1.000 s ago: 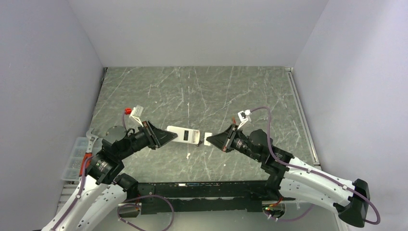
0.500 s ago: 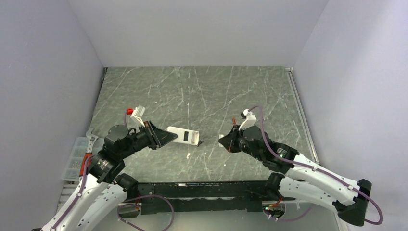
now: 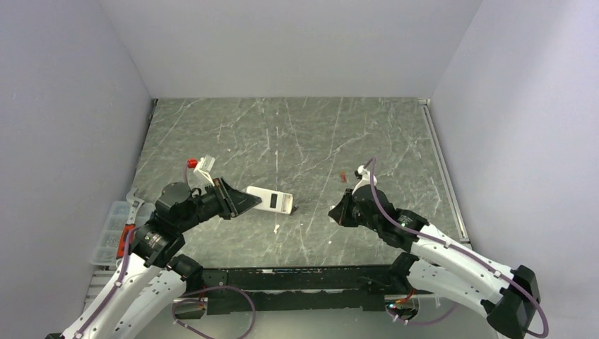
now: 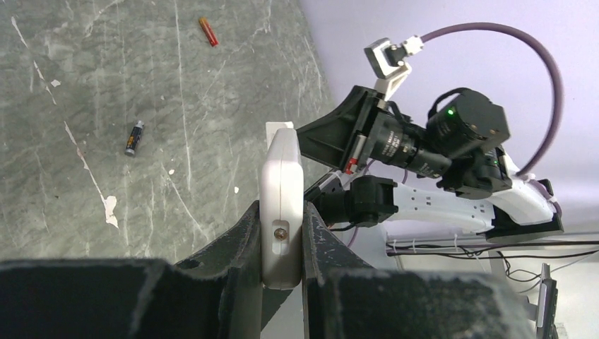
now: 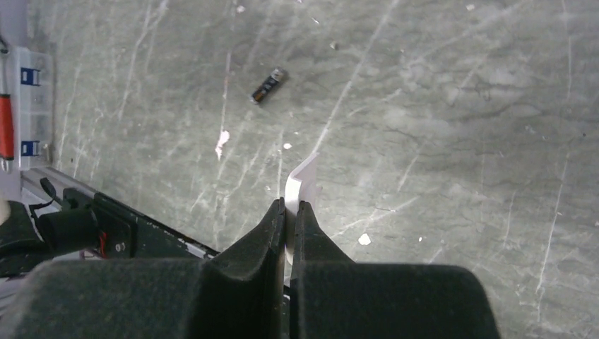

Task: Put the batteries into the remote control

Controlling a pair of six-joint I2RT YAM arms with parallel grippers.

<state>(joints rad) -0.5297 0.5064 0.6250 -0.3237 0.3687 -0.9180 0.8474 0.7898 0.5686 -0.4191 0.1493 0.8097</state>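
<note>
Left gripper (image 3: 244,201) clamps one end of the white remote control (image 3: 272,200) and holds it above the marble-patterned tabletop (image 3: 282,134). Opposite, the right gripper (image 5: 289,212) is pinched tight on a thin white plastic piece (image 5: 302,180). One dark battery (image 4: 134,138) lies on the tabletop near the remote's free end, with a small red cylinder (image 4: 207,31) farther off.

Looks like smooth, faintly glossy white plastic on the remote control (image 4: 281,176), with a small bright metal screw (image 4: 281,230) in its edge. Reads as matt, grainy black plastic on the left gripper (image 4: 281,212) fingers (image 4: 236,247). Appears thin and smooth on the white plastic piece (image 5: 302,180). Shows matt, scuffed, white-veined stone on the table (image 5: 459,106).
</note>
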